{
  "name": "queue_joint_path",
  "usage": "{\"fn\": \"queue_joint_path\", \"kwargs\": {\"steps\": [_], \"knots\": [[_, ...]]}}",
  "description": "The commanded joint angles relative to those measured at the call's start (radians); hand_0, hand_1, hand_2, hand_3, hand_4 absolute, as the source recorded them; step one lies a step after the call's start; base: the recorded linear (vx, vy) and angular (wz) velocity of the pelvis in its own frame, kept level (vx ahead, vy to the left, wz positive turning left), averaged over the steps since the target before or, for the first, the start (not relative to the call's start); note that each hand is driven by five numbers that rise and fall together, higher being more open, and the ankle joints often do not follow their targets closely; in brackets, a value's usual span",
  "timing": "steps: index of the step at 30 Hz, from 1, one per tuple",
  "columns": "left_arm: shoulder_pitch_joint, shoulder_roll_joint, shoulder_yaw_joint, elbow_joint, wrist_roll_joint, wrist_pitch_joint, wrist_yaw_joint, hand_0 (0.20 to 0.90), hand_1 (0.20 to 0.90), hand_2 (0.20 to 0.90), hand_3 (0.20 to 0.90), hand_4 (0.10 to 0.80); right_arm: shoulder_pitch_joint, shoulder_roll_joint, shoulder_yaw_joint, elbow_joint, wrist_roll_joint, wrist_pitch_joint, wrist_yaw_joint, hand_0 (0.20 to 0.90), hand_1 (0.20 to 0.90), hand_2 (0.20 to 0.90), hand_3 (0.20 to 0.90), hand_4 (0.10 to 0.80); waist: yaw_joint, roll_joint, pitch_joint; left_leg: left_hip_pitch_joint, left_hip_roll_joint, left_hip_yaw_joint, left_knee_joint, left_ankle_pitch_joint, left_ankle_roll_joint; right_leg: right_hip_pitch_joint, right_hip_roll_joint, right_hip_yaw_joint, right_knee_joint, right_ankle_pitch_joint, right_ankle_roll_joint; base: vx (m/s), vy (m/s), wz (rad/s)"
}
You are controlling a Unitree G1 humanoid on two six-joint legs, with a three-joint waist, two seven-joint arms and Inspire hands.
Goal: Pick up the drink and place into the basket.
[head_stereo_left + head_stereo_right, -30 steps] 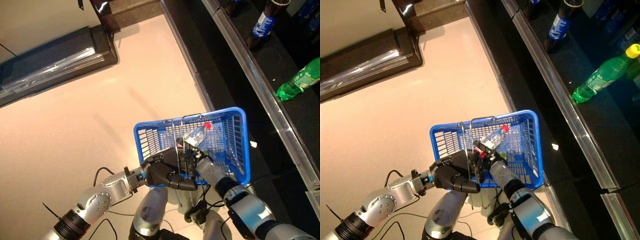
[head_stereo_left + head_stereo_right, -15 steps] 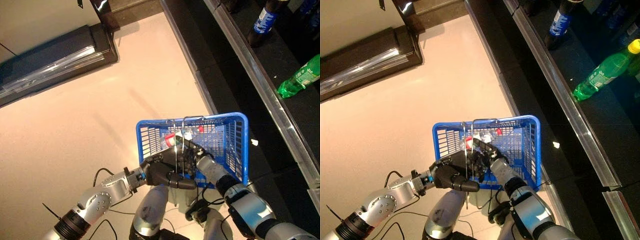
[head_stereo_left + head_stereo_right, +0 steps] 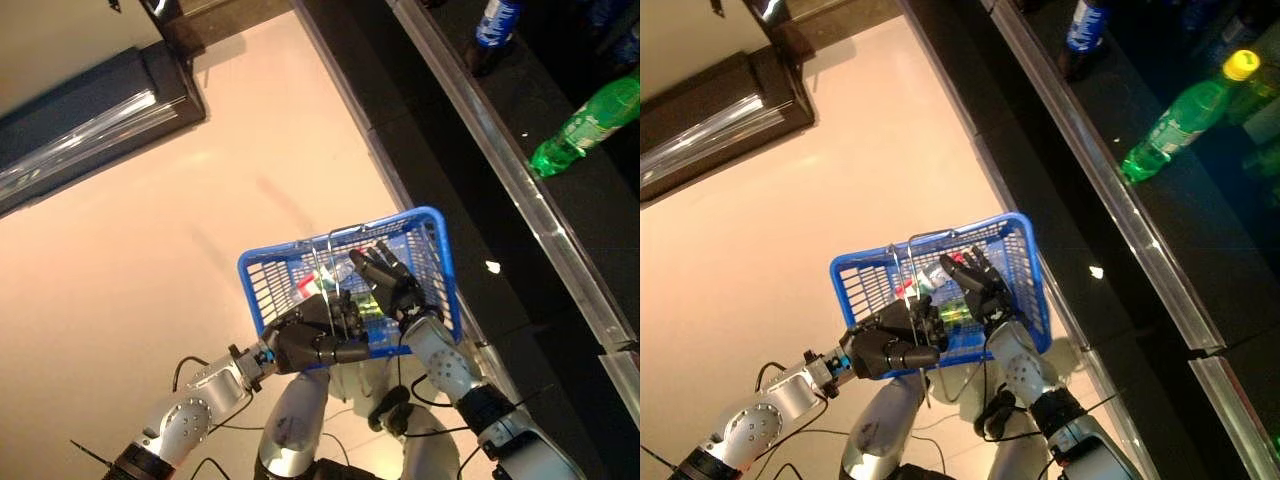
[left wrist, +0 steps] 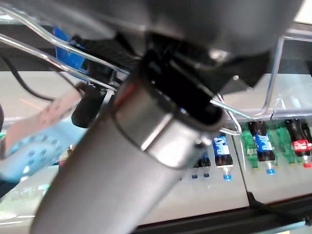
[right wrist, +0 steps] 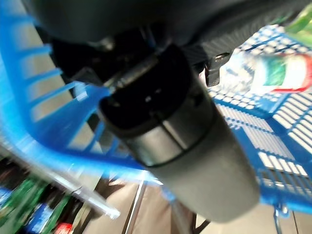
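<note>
While the left robot hand (image 3: 315, 340) clamps the wire handles to carry the basket (image 3: 440, 270) | drink (image 3: 932, 278) lies inside | right robot hand (image 3: 385, 280) above it, fingers spread, empty.

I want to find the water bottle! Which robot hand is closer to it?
Right. The right hand hangs open over the bottle lying in the basket. The left hand grips the basket's wire handle at the near rim.

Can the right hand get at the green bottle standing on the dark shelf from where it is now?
Probably not. The right hand is open over the blue basket, while the green bottle stands far off on the dark shelf beyond a metal rail. Nothing blocks the way, but the arm would likely need the robot closer.
</note>
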Motion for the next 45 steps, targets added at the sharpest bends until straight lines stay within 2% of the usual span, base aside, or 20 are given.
{"fn": "queue_joint_path", "kwargs": {"steps": [1, 9, 15, 18, 21, 23, 24, 25, 27, 29, 31, 33, 35, 38, 40, 43, 44, 45], "knots": [[-0.017, -0.122, 0.034, -0.287, -0.103, -0.184, -0.201, 0.300, 0.300, 0.300, 0.200, 0.100, 0.061, -0.044, 0.003, -0.176, -0.071, -0.043, 0.125, 0.900, 0.900, 0.900, 0.900, 0.800, -0.046, -0.019, -0.055, 0.035, -0.031, 0.103, 0.058, -0.066, 0.085, 0.004, 0.065, 0.064, -0.172, 0.225, -0.006, -0.023, -0.013, -0.13], [0.048, -0.129, 0.013, -0.189, -0.094, -0.255, -0.153, 0.300, 0.300, 0.300, 0.200, 0.100, 0.208, -0.106, -0.034, -0.318, -0.062, -0.026, 0.240, 0.900, 0.900, 0.900, 0.900, 0.800, -0.104, -0.052, -0.105, 0.098, -0.002, 0.147, -0.005, -0.056, 0.079, 0.053, 0.097, 0.112, -0.270, 0.255, 0.012, -0.002, -0.018, -0.22], [0.074, -0.133, 0.021, -0.092, -0.036, -0.374, 0.005, 0.300, 0.300, 0.300, 0.200, 0.100, 0.274, -0.134, -0.030, -0.383, -0.055, 0.016, 0.384, 0.900, 0.900, 0.900, 0.900, 0.800, -0.140, -0.073, -0.176, 0.162, 0.011, 0.175, -0.072, -0.049, 0.076, 0.097, 0.101, 0.166, -0.349, 0.286, 0.036, 0.042, 0.016, -0.28], [0.100, -0.143, 0.047, -0.034, 0.000, -0.403, 0.063, 0.300, 0.300, 0.300, 0.200, 0.100, 0.323, -0.128, -0.038, -0.395, -0.048, 0.022, 0.454, 0.900, 0.900, 0.900, 0.900, 0.800, -0.153, -0.080, -0.211, 0.189, 0.014, 0.188, -0.097, -0.049, 0.075, 0.113, 0.094, 0.189, -0.377, 0.300, 0.050, 0.070, 0.044, -0.27], [0.147, -0.176, 0.098, 0.061, 0.038, -0.424, 0.133, 0.300, 0.300, 0.300, 0.200, 0.100, 0.401, -0.100, -0.059, -0.389, -0.047, 0.029, 0.536, 0.900, 0.900, 0.900, 0.900, 0.800, -0.172, -0.089, -0.261, 0.226, 0.016, 0.216, -0.115, -0.064, 0.077, 0.129, 0.078, 0.224, -0.410, 0.319, 0.074, 0.122, 0.084, -0.26], [0.166, -0.190, 0.120, 0.102, 0.054, -0.434, 0.186, 0.300, 0.300, 0.300, 0.200, 0.100, 0.429, -0.086, -0.071, -0.374, -0.043, 0.014, 0.540, 0.900, 0.900, 0.900, 0.900, 0.800, -0.178, -0.091, -0.279, 0.240, 0.017, 0.231, -0.115, -0.073, 0.079, 0.137, 0.070, 0.234, -0.420, 0.326, 0.084, 0.118, 0.079, -0.32], [0.183, -0.213, 0.151, 0.177, 0.081, -0.450, 0.248, 0.300, 0.300, 0.300, 0.200, 0.100, 0.464, -0.053, -0.089, -0.340, -0.049, 0.009, 0.543, 0.900, 0.900, 0.900, 0.900, 0.800, -0.187, -0.094, -0.301, 0.258, 0.017, 0.253, -0.118, -0.084, 0.082, 0.148, 0.060, 0.242, -0.422, 0.326, 0.095, 0.086, 0.060, -0.25], [0.183, -0.213, 0.151, 0.177, 0.081, -0.450, 0.248, 0.300, 0.300, 0.300, 0.200, 0.100, 0.464, -0.053, -0.089, -0.340, -0.049, 0.009, 0.543, 0.900, 0.900, 0.900, 0.900, 0.800, -0.186, -0.094, -0.300, 0.259, 0.017, 0.253, -0.118, -0.085, 0.082, 0.148, 0.060, 0.242, -0.422, 0.326, 0.095, 0.127, 0.098, -0.26], [0.200, -0.238, 0.200, 0.286, 0.154, -0.484, 0.327, 0.300, 0.300, 0.300, 0.200, 0.100, 0.508, -0.014, -0.123, -0.265, -0.064, -0.008, 0.521, 0.900, 0.900, 0.900, 0.900, 0.800, -0.199, -0.095, -0.322, 0.287, 0.008, 0.271, -0.143, -0.093, 0.097, 0.156, 0.052, 0.247, -0.398, 0.329, 0.111, 0.091, 0.086, -0.26], [0.203, -0.241, 0.215, 0.329, 0.197, -0.501, 0.364, 0.300, 0.300, 0.300, 0.200, 0.100, 0.528, 0.000, -0.140, -0.229, -0.058, -0.022, 0.524, 0.900, 0.900, 0.900, 0.900, 0.800, -0.207, -0.095, -0.328, 0.299, 0.002, 0.270, -0.160, -0.095, 0.106, 0.155, 0.057, 0.255, -0.374, 0.326, 0.113, 0.054, 0.033, -0.19], [0.197, -0.243, 0.236, 0.392, 0.187, -0.494, 0.388, 0.300, 0.300, 0.300, 0.200, 0.100, 0.547, 0.003, -0.155, -0.178, -0.086, -0.047, 0.511, 0.900, 0.900, 0.900, 0.900, 0.800, -0.221, -0.094, -0.339, 0.309, -0.002, 0.261, -0.181, -0.092, 0.112, 0.155, 0.077, 0.284, -0.368, 0.319, 0.106, 0.040, -0.020, -0.15], [0.156, -0.242, 0.236, 0.479, 0.190, -0.501, 0.446, 0.300, 0.300, 0.300, 0.200, 0.100, 0.560, 0.006, -0.160, -0.126, -0.097, -0.057, 0.472, 0.900, 0.900, 0.900, 0.900, 0.800, -0.260, -0.089, -0.355, 0.312, -0.009, 0.204, -0.205, -0.088, 0.122, 0.157, 0.144, 0.394, -0.376, 0.284, 0.070, 0.051, -0.055, 0.01], [0.134, -0.251, 0.233, 0.544, 0.197, -0.495, 0.460, 0.300, 0.300, 0.300, 0.200, 0.100, 0.579, 0.004, -0.170, -0.066, -0.161, -0.088, 0.423, 0.900, 0.900, 0.900, 0.900, 0.800, -0.290, -0.093, -0.367, 0.313, -0.024, 0.152, -0.206, -0.084, 0.121, 0.150, 0.189, 0.454, -0.355, 0.284, 0.049, 0.073, -0.102, 0.45], [0.136, -0.270, 0.248, 0.582, 0.199, -0.503, 0.477, 0.300, 0.300, 0.300, 0.200, 0.100, 0.583, -0.008, -0.171, -0.018, -0.235, -0.072, 0.374, 0.900, 0.900, 0.900, 0.900, 0.800, -0.290, -0.092, -0.374, 0.316, -0.022, 0.139, -0.216, -0.072, 0.107, 0.163, 0.202, 0.438, -0.367, 0.272, 0.034, 0.040, -0.158, 0.74], [0.150, -0.293, 0.269, 0.614, 0.184, -0.530, 0.488, 0.300, 0.300, 0.300, 0.200, 0.100, 0.577, -0.024, -0.170, 0.034, -0.335, -0.042, 0.332, 0.900, 0.900, 0.900, 0.900, 0.800, -0.280, -0.086, -0.379, 0.315, -0.011, 0.127, -0.229, -0.054, 0.088, 0.180, 0.211, 0.415, -0.398, 0.263, 0.018, 0.009, -0.156, 0.24], [0.162, -0.309, 0.286, 0.625, 0.169, -0.542, 0.491, 0.300, 0.300, 0.300, 0.200, 0.100, 0.572, -0.027, -0.173, 0.079, -0.351, -0.019, 0.315, 0.900, 0.900, 0.900, 0.900, 0.800, -0.271, -0.082, -0.382, 0.309, -0.004, 0.112, -0.229, -0.042, 0.072, 0.194, 0.217, 0.405, -0.430, 0.259, 0.006, 0.014, -0.083, 0.23], [0.163, -0.320, 0.293, 0.640, 0.160, -0.546, 0.489, 0.300, 0.300, 0.300, 0.200, 0.100, 0.567, -0.025, -0.171, 0.098, -0.372, -0.002, 0.300, 0.900, 0.900, 0.900, 0.900, 0.800, -0.268, -0.082, -0.382, 0.299, 0.001, 0.114, -0.216, -0.041, 0.063, 0.197, 0.218, 0.395, -0.436, 0.257, 0.000, -0.003, -0.079, 0.29], [0.147, -0.332, 0.295, 0.646, 0.137, -0.535, 0.501, 0.300, 0.300, 0.300, 0.200, 0.100, 0.559, -0.026, -0.167, 0.119, -0.387, 0.011, 0.258, 0.900, 0.900, 0.900, 0.900, 0.800, -0.269, -0.083, -0.376, 0.267, 0.010, 0.152, -0.161, -0.045, 0.051, 0.196, 0.213, 0.369, -0.432, 0.252, -0.012, -0.025, -0.013, 0.34]]}}
